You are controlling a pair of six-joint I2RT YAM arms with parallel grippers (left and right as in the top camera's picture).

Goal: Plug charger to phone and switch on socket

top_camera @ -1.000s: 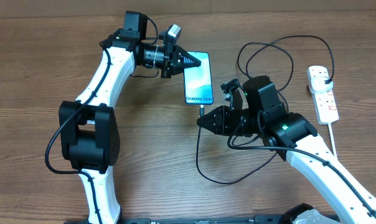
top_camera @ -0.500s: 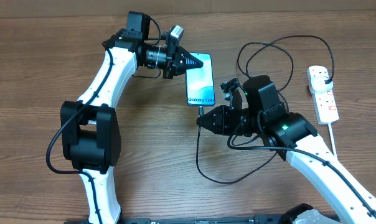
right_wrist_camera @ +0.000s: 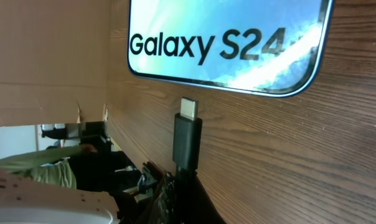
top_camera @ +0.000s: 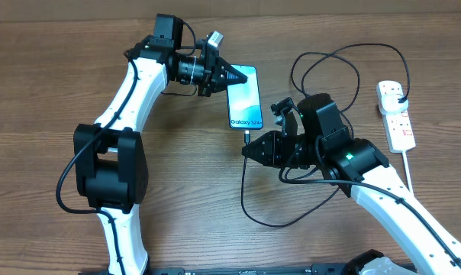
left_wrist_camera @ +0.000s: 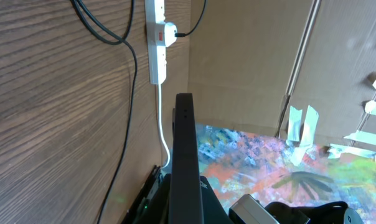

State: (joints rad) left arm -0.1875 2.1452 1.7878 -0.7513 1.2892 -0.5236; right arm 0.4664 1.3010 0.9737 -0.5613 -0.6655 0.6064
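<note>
Table: matte brown wood with a fine grain, filling the overhead view.
Phone: a slim rectangle with rounded corners. It is held up off the table by the left gripper, just above the centre of the overhead view. The glossy light-blue screen reads "Galaxy S24" near its lower edge.
Charger: a thin black cable lying in wide, loose loops right of centre. It ends in a small boxy black plug with a short metal tip.
Socket: a long white plastic power strip at the far right edge, well apart from the phone. Its switches carry red marks, and a white plug sits in its upper end.
White cord: thicker and smooth, running on from one end of the strip.
Left gripper: black and tapering to a point, with its tip over the phone's upper left corner. From above only one tapered outline shows, and the fingers are closed.
Right gripper: black, just below the phone, with its fingers clamped on the body of the charger plug.
Plug and phone: in the right wrist view the metal tip points at the phone's lower edge and stops just short of it. A sliver of wood grain shows between them, so the plug is not inserted.
</note>
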